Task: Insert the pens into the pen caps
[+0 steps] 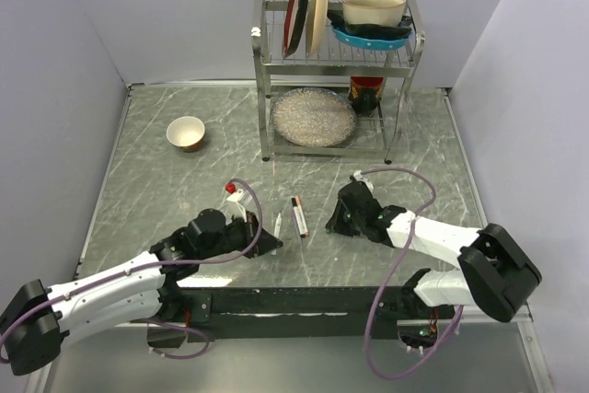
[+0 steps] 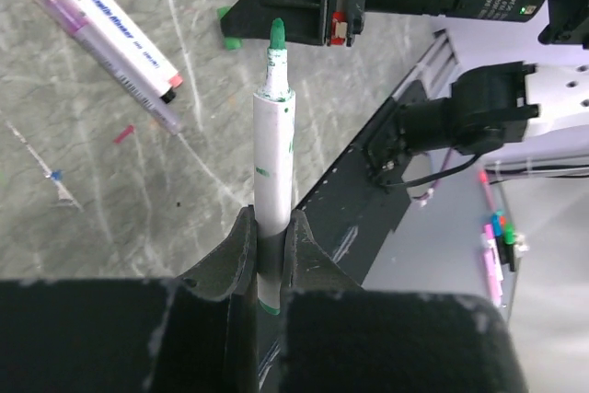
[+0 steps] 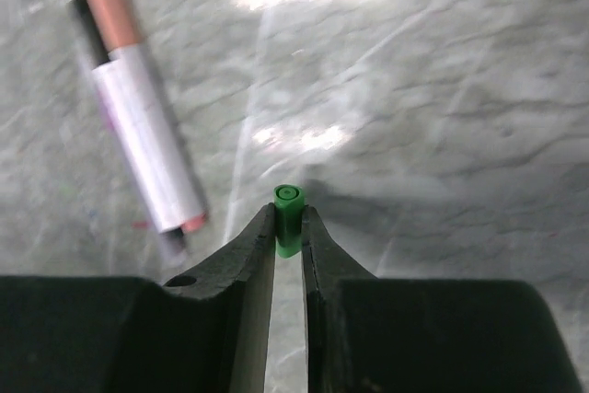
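Black two-finger left gripper is pressed together on a slim white plastic marker pen with a green tip, pinching it near its back end. We see the pen standing straight out past the fingers with its bare green tip uncapped and held above the table.

The right gripper is closed on a tiny stubby green plastic cap. The cap sits between the very ends of the fingers, and we look at one round end of it.

From above, the two grippers face each other over the near part of the grey-green marbled table, the left one on the left, the right one on the right, with a gap between them.

In that gap a second white marker pen with a salmon-coloured end lies flat on the table, apart from both grippers. A black-capped marker and a slim see-through purple pen lie right alongside it.

At the far side stands a metal wire dish rack holding upright plates and a cream bowl, with a round glass dish under it. A small cream bowl sits on the table to the far left. Purple cables loop around both arms.
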{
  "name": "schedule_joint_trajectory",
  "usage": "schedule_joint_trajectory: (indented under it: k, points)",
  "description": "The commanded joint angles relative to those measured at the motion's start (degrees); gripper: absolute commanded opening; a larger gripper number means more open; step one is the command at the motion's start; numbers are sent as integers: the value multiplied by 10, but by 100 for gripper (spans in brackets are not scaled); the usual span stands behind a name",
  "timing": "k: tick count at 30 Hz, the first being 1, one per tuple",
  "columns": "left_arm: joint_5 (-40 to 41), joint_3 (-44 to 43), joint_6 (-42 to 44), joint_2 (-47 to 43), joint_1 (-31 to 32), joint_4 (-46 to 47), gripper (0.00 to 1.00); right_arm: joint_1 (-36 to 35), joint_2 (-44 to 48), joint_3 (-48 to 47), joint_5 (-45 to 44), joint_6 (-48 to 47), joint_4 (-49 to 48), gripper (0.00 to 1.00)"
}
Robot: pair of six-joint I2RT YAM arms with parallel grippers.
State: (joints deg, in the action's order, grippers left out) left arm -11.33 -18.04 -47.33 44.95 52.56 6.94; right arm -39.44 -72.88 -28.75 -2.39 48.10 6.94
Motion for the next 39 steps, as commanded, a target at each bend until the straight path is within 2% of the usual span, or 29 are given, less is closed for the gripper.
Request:
schedule_joint_trajectory:
  k: [1,8,22,39]
  points:
    - [-16,23,-31,-21,2,83,1,-14,47,-4,22,-2,-39,0]
    - [-12,38,-35,-6,2,100,1,-25,102,-23,50,16,-68,0]
    - [-60,20,-34,87,2,176,1,-52,144,-29,106,55,-203,0]
    - [-69,2,-27,92,2,171,1,-78,126,-26,114,52,-241,0]
